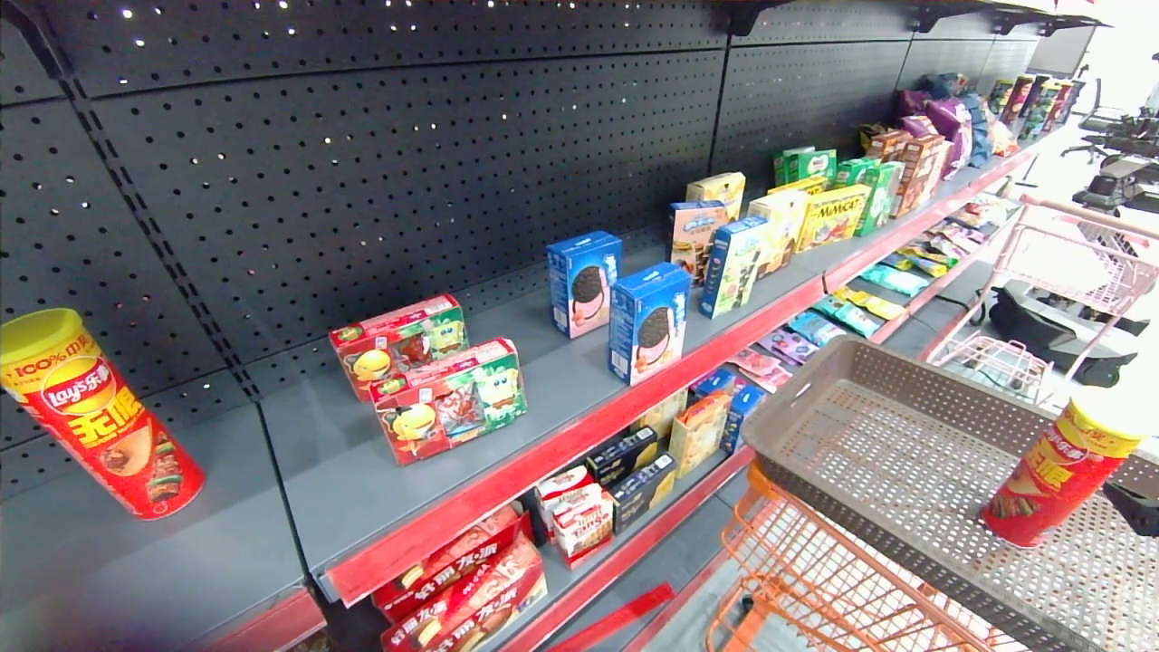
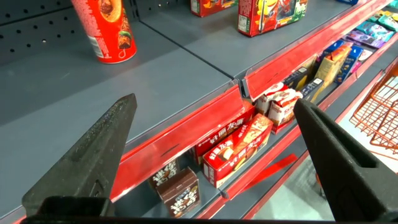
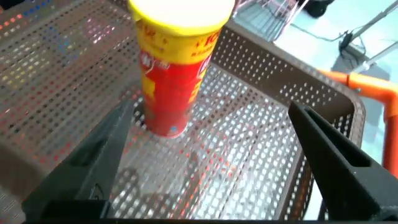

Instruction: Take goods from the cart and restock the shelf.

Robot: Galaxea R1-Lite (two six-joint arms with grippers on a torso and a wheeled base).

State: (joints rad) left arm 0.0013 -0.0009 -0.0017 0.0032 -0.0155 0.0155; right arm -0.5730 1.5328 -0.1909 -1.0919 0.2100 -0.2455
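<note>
While one chip can [image 1: 1059, 475] stands upright in the cart's basket [image 1: 815, 389], ready for a side grasp, my right end effector [image 3: 211, 162] sits released just beside it; my left end effector [image 2: 208, 155], also released, hangs well apart from the basket.

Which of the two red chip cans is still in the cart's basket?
The can on the right, standing upright in the brown basket before the open right gripper. The other can already stands on the grey shelf, far left.
</note>
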